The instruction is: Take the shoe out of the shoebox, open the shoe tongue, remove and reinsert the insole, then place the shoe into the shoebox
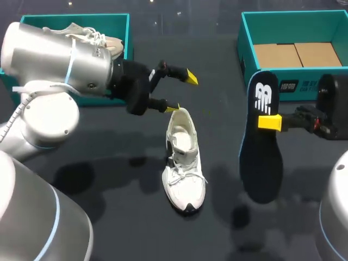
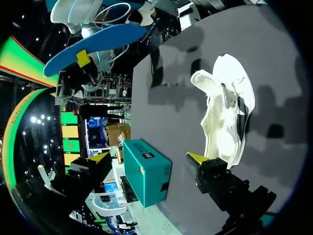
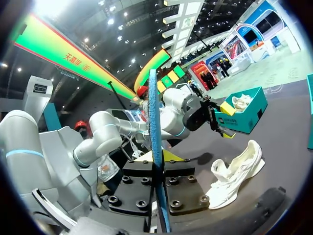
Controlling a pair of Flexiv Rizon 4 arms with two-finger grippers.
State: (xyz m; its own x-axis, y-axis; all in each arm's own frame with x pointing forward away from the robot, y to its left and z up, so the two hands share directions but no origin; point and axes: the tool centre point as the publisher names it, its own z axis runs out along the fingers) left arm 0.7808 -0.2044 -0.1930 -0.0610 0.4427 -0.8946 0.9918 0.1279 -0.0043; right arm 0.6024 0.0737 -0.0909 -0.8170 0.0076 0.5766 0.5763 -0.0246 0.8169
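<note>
The right fingers (image 1: 270, 122) pinched the insole (image 1: 262, 168). The left fingers (image 1: 191, 78) stood wide apart, seemingly well above the shoe (image 1: 185, 168).

The silver left arm (image 1: 54, 60) hides much of the teal cardboard shoebox (image 1: 111, 24) and of the white laced sneaker (image 1: 97, 37) lying inside it.
</note>
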